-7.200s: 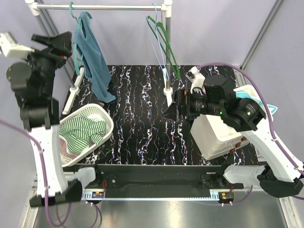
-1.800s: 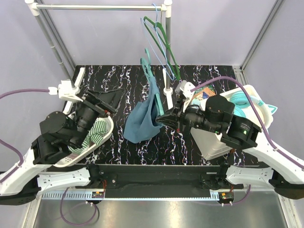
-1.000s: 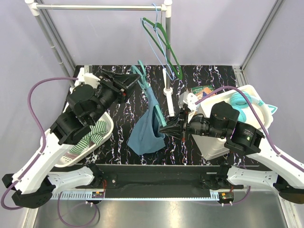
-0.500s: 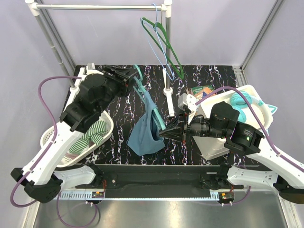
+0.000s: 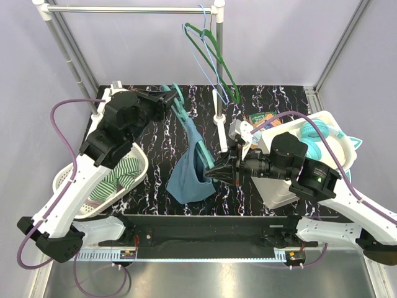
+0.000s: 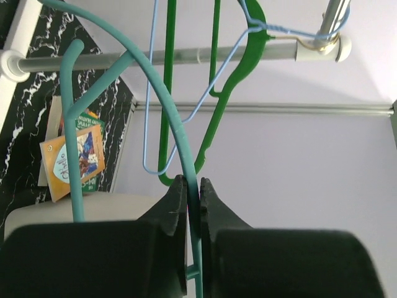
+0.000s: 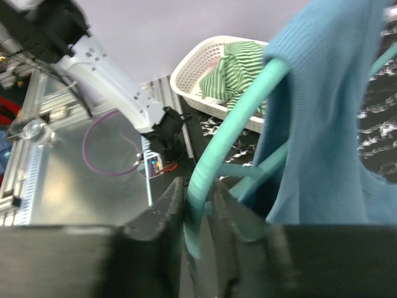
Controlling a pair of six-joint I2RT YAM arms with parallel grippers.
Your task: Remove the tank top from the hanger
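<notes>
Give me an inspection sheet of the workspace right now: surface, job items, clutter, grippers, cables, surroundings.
Surface: black marbled table with white veining.
Job's things: blue tank top hangs on the teal hanger, off the rail and above the table.
Clutter: basket with striped cloth at left; white bin at right; spare hangers on the rail.
Grippers: left gripper, jaws shut on the teal hanger near its hook; right gripper, jaws shut on its lower end.
Cables: purple cables loop along both arms, apart from the hanger.
Surroundings: rail on white posts; plain grey walls.
</notes>
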